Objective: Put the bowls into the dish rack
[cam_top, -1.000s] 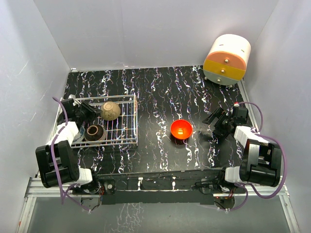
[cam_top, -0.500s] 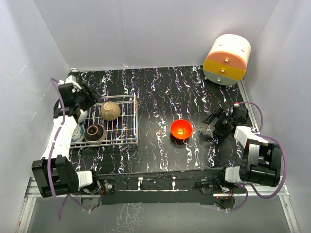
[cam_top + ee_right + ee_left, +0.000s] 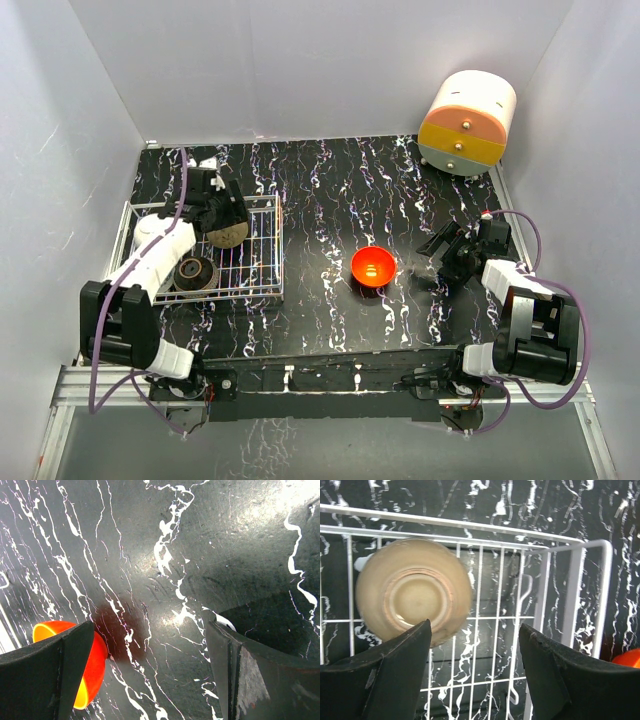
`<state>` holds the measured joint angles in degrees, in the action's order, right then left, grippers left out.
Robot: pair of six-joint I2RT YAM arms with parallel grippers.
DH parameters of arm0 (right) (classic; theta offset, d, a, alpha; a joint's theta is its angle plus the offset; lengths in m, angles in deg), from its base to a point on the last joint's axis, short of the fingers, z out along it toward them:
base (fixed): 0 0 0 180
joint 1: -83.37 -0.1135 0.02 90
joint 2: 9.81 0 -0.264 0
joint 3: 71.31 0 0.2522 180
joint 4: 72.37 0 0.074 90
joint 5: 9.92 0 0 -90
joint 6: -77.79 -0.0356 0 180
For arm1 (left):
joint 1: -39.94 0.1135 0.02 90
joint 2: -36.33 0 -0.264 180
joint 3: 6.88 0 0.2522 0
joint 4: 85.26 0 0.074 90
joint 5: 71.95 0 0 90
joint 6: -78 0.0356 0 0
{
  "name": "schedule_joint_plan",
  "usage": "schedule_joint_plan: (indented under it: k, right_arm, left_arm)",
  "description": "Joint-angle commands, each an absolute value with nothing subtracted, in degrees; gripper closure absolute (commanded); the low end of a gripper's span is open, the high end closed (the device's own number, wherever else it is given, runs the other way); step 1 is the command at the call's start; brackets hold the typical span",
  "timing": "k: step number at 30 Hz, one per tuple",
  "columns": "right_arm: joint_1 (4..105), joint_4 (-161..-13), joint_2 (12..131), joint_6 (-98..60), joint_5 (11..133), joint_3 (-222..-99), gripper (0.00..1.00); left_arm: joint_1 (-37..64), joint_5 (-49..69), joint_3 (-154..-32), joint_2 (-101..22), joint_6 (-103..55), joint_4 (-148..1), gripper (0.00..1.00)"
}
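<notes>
– Red-orange bowl [image 3: 373,266] is recorded on the table, outside the dish rack [image 3: 281,250], beside the right gripper [image 3: 150,630]. Its jaws are spread wide and empty.
– And the left gripper [image 3: 475,630]?
– Jaws are parted and nothing is held. It is placed over the overturned gold bowl [image 3: 412,590] in the rack. If it is lowered carelessly, that bowl could be knocked or a wire snagged. The glossy red bowl could be pinched off-centre and dropped.

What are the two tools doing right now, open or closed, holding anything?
Left tool: open, empty, by the upturned tan bowl.
Right tool: open, empty.
</notes>
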<state>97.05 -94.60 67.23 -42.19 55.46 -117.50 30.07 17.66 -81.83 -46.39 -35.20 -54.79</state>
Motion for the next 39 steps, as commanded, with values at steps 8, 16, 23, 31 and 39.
schedule_joint_plan:
  k: [8,16,23,31,39]
  right_arm:
    - [97.4,-92.7,67.7,-41.6,55.6,-117.1,0.02]
    - [97.4,-92.5,67.8,-41.6,55.3,-117.1,0.02]
    - [97.4,-92.6,67.9,-41.6,54.9,-117.3,0.02]
    - [97.4,-92.2,67.9,-41.7,54.5,-116.9,0.02]
    - [97.4,-92.3,67.5,-41.6,54.4,-116.7,0.02]
  left_arm:
    - [26.8,21.1,-82.0,-46.4,-34.8,-57.6,0.31]
    - [26.9,31.7,-80.8,-47.7,-37.4,-55.6,0.27]
    - [27.2,41.1,-80.8,-48.2,-40.7,-51.6,0.21]
    - [30.9,43.0,-80.6,-49.8,-43.7,-48.5,0.15]
    - [35.3,43.2,-82.0,-50.6,-43.9,-49.4,0.14]
